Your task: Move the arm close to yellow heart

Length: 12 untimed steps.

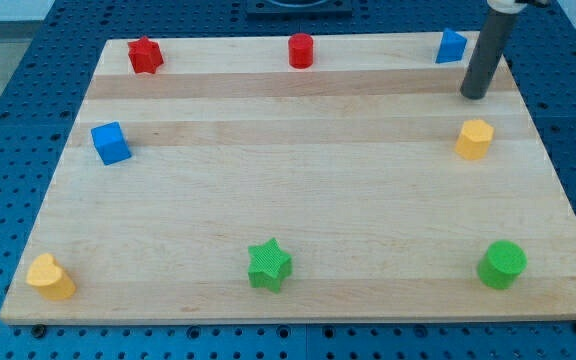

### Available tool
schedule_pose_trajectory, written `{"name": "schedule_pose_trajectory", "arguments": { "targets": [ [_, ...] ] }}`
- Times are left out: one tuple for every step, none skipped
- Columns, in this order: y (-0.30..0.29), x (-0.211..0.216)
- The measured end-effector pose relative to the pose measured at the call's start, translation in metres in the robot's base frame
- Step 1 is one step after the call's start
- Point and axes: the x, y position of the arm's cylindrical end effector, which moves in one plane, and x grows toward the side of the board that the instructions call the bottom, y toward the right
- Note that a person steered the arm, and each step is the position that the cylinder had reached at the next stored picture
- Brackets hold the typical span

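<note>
The yellow heart (49, 276) lies at the board's bottom left corner. My tip (475, 95) is at the top right of the board, far from the heart. It stands just below and right of a blue block (451, 46) and a little above a yellow hexagonal block (474, 139). It touches neither.
A red star-like block (145, 55) and a red cylinder (300, 50) sit along the top edge. A blue cube (110, 143) is at the left. A green star (268, 265) and a green cylinder (502, 265) sit near the bottom edge of the wooden board (298, 200).
</note>
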Motion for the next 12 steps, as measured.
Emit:
{"name": "schedule_pose_trajectory", "arguments": {
  "targets": [
    [0.0,0.0],
    [-0.001,0.0],
    [-0.002,0.0],
    [-0.004,0.0],
    [-0.01,0.0],
    [-0.022,0.0],
    [-0.037,0.0],
    [-0.059,0.0],
    [-0.095,0.0],
    [-0.128,0.006],
    [-0.16,0.027],
    [-0.205,0.066]
  ]
}}
